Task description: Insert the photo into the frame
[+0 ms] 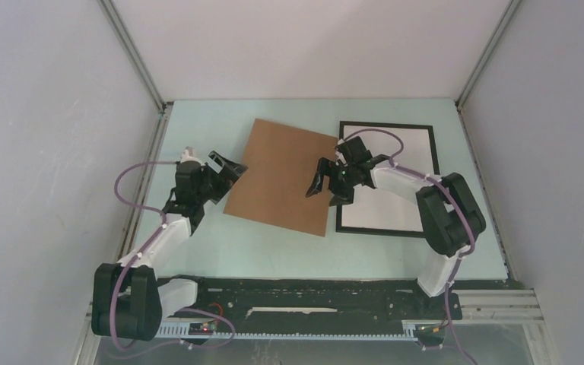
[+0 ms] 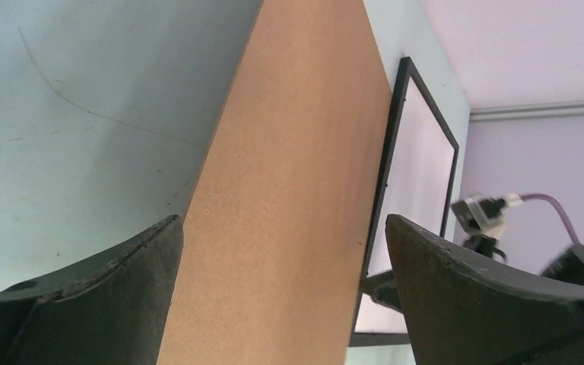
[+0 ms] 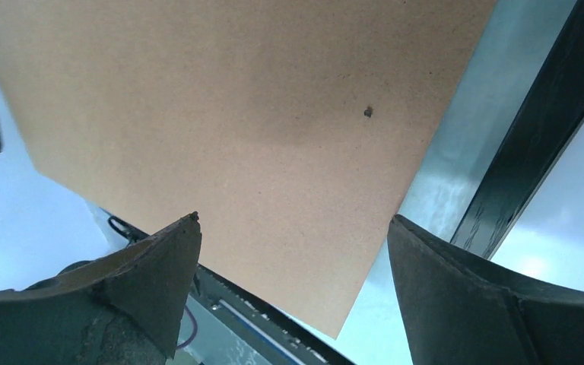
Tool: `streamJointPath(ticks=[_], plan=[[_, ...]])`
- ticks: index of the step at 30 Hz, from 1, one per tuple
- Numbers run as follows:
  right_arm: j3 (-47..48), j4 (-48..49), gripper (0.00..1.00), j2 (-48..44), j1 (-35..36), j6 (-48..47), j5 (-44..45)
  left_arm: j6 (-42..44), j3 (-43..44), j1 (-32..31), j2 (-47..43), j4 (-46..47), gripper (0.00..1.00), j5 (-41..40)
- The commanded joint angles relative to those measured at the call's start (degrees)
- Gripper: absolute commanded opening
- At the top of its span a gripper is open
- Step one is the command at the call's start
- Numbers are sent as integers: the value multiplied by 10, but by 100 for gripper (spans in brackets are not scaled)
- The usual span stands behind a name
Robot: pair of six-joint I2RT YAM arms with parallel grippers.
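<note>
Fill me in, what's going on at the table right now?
Both arms are poised over the brown cardboard board, and neither holds anything. The left fingers stand open at the board's left edge, and the right fingers stand open over its right edge. The black frame lies flat beside the board on the right, with a white sheet showing inside it. No photo is in view.
</note>
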Motion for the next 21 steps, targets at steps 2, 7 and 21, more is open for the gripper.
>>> streamJointPath(ticks=[2,7,21], plan=[[30,121,96,-109,56,66,-122,-64,-32,-66,-15,-27,99,131],[26,79,96,-140,58,56,-105,-74,-12,-105,-48,-32,99,107],[-128,58,97,-212,-55,8,-96,-131,-18,-230,112,72,100,70]])
